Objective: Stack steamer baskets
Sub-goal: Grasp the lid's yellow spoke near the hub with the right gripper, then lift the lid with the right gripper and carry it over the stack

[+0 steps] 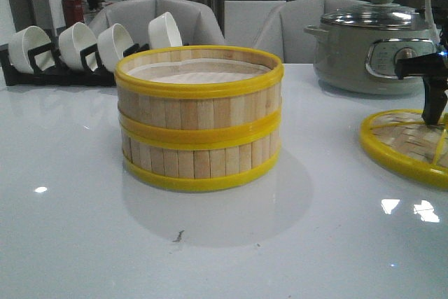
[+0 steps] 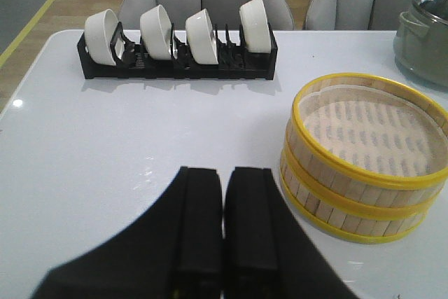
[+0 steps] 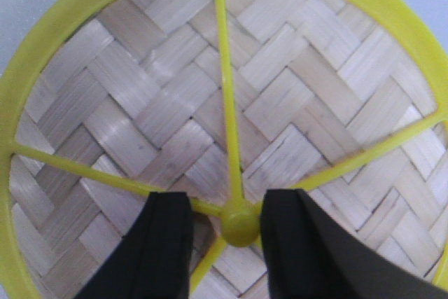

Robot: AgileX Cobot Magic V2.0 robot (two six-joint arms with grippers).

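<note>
Front view shows us the two steamer baskets (image 1: 199, 117) already stacked, one squarely on the other, near the middle of the white table (image 1: 84, 229), so we judge the stacking itself done. What seems left is the woven lid (image 1: 406, 146) with its yellow rim, lying flat on the table to our right, apart from the stack and in front of the grey-green pot (image 1: 374, 43); it likely belongs on top. Our right gripper (image 3: 225, 223) hangs directly over that lid, fingers spread, with the yellow centre knob (image 3: 240, 226) sitting between them; we cannot tell whether the pads touch it, and they are not pinching it. Our left gripper (image 2: 224, 222) is pressed together, holding nothing, beside the stack, with the bowl rack (image 2: 178, 57) beyond.
</note>
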